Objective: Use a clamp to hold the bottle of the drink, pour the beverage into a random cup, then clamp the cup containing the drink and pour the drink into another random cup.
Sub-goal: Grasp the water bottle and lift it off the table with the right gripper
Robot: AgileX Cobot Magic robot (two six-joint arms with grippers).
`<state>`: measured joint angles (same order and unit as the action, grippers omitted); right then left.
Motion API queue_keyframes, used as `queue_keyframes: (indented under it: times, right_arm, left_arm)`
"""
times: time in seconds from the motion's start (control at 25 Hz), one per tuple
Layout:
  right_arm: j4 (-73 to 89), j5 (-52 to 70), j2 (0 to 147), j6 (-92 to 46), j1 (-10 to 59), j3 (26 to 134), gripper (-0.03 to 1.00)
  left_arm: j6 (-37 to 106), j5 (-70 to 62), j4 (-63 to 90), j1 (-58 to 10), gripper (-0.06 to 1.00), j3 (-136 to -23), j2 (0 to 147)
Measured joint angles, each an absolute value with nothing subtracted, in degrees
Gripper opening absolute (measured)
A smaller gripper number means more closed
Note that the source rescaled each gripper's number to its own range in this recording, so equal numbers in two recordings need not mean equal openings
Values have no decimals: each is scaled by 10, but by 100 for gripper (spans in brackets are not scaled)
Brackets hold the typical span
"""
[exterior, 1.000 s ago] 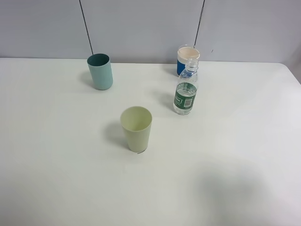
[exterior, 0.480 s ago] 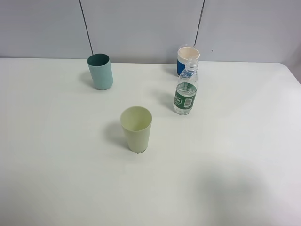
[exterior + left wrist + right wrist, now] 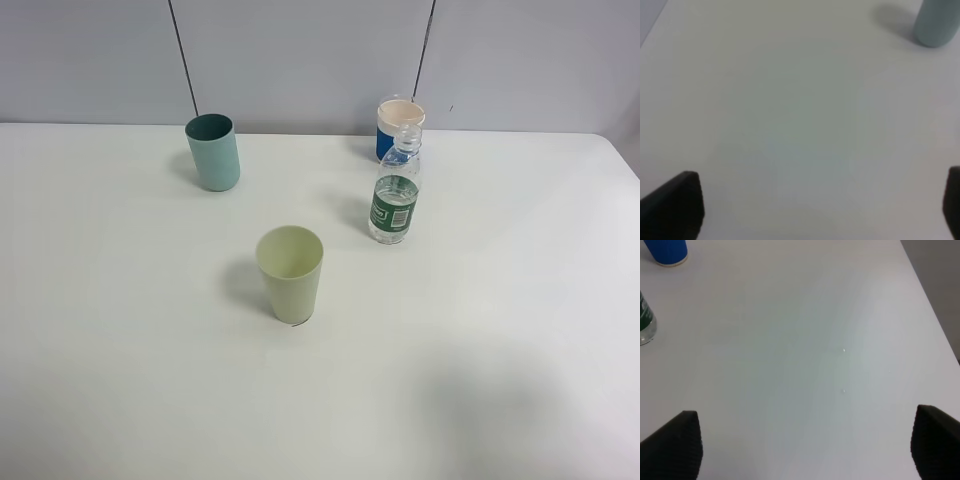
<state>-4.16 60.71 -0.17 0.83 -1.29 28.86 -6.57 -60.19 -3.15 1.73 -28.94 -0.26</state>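
Note:
A clear water bottle (image 3: 394,196) with a green label stands uncapped at the back right of the white table (image 3: 130,330); its base shows in the right wrist view (image 3: 645,322). A pale green cup (image 3: 290,273) stands in the middle. A teal cup (image 3: 213,151) stands at the back left and shows in the left wrist view (image 3: 935,22). A blue cup (image 3: 399,124) with a white rim stands behind the bottle and shows in the right wrist view (image 3: 667,251). My left gripper (image 3: 822,210) and right gripper (image 3: 805,450) are open, empty, over bare table, and out of the high view.
A grey wall with two dark seams runs behind the table. The table's right edge (image 3: 930,305) lies close to my right gripper. A soft shadow lies on the table at the front right (image 3: 490,410).

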Motion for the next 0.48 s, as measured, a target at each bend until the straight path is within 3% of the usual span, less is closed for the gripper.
queue_keyframes:
  times: [0.48]
  right_arm:
    - [-42, 607, -2, 8, -13, 289, 65]
  left_arm:
    - [-66, -602, -32, 17, 90, -289, -3]
